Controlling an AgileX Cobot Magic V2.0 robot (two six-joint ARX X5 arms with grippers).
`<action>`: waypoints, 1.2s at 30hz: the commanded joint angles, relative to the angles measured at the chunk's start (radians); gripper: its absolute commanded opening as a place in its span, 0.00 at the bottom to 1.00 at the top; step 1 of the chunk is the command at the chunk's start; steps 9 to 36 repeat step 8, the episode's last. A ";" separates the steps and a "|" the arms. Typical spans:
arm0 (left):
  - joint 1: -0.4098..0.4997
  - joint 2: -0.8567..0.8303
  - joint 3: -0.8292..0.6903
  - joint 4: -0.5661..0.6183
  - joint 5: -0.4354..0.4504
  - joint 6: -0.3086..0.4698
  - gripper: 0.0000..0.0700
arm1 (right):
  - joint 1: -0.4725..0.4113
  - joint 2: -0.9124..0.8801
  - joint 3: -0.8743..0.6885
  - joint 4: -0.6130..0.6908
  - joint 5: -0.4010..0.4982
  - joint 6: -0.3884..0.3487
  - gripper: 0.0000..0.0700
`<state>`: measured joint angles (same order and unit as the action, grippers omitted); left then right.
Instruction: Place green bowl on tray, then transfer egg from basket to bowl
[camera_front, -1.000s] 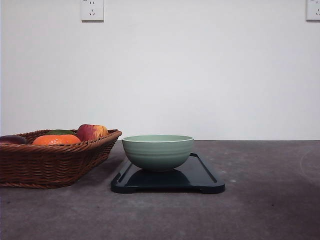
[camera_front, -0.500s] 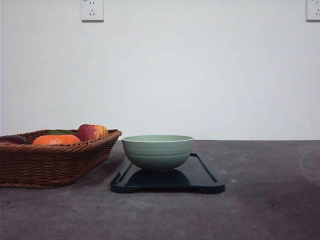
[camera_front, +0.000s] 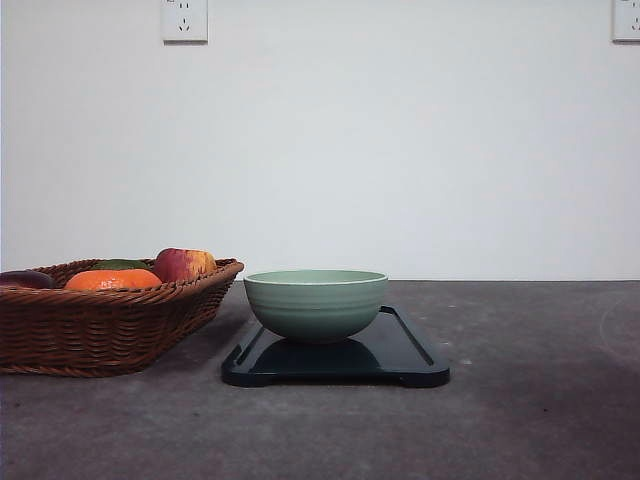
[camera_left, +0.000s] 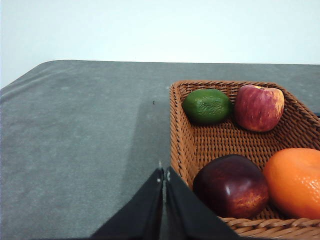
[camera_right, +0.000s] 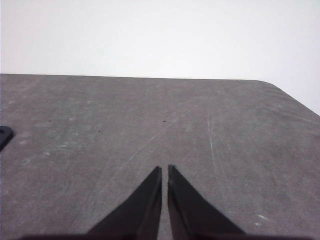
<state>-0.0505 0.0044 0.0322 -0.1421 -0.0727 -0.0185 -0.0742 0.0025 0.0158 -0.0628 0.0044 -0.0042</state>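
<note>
— Grey table (camera_front: 540, 420), white wall; where's the pale sage-green ridged bowl (camera_front: 316, 303)?

— On the flat black rectangular tray (camera_front: 410, 352). I see my left gripper (camera_left: 164, 172) pinched together just beside the brown woven wicker basket (camera_left: 181, 145); right gripper (camera_right: 164, 170) also closed, nothing held.

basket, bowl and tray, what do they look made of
Basket: brown woven wicker, going by the braided rim and visible weave. Bowl: likely glazed ceramic or melamine; smooth, faintly ridged, soft sheen. Tray: probably black plastic; glossy, mirrors the bowl.
</note>
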 joint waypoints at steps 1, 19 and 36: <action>0.000 -0.001 -0.019 0.008 0.001 0.006 0.00 | -0.002 0.001 -0.004 0.014 0.003 -0.009 0.02; 0.000 -0.001 -0.019 0.008 0.001 0.006 0.00 | -0.002 0.001 -0.004 0.014 0.003 -0.009 0.02; 0.000 -0.001 -0.019 0.008 0.001 0.006 0.00 | -0.002 0.001 -0.004 0.014 0.003 -0.009 0.02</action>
